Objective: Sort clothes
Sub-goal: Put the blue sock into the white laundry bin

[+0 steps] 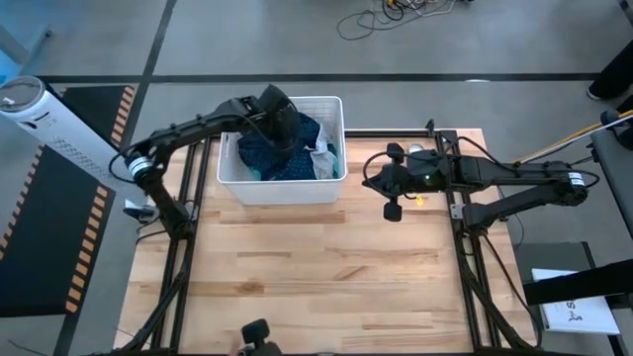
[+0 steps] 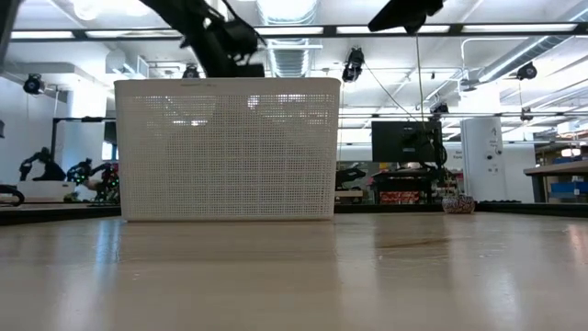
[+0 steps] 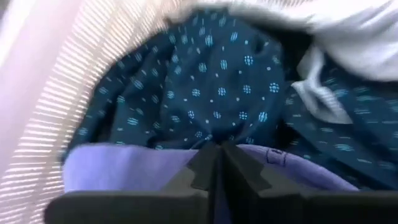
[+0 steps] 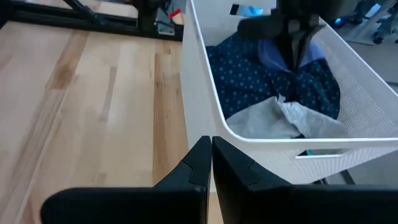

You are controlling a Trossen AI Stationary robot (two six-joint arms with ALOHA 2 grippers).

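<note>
A white plastic basket (image 1: pixel 282 190) (image 2: pixel 225 147) (image 4: pixel 205 74) stands at the table's far side, left of the middle. Inside lie the clothes: a dark navy patterned garment (image 1: pixel 259 153) (image 3: pixel 205 87) (image 4: pixel 249 81) and, on top of it toward the right wall, a grey one (image 1: pixel 323 160) (image 3: pixel 348 37) (image 4: pixel 273 121). My left gripper (image 1: pixel 287 138) (image 3: pixel 219 152) (image 4: pixel 297 53) reaches down into the basket, shut on a blue-purple piece (image 3: pixel 124 171) (image 4: pixel 272 55). My right gripper (image 1: pixel 368 180) (image 4: pixel 210 149) hangs shut just right of the basket, above the table, holding nothing. My left gripper pinches the blue-purple piece between its two fingers, at a bunched part (image 3: pixel 165 167) beside the fingertips. The fingers slant down into the basket from above. The cloth spreads to both sides of them over the navy garment. Whether it is lifted clear I cannot tell.
Bare wooden tabletop (image 1: pixel 326 267) stretches near and right of the basket. A white tower-shaped device (image 1: pixel 40 114) stands off the table's left. A dark camera mount (image 1: pixel 257 334) sits at the near edge. Metal frame rails (image 1: pixel 465 257) run along the table's sides.
</note>
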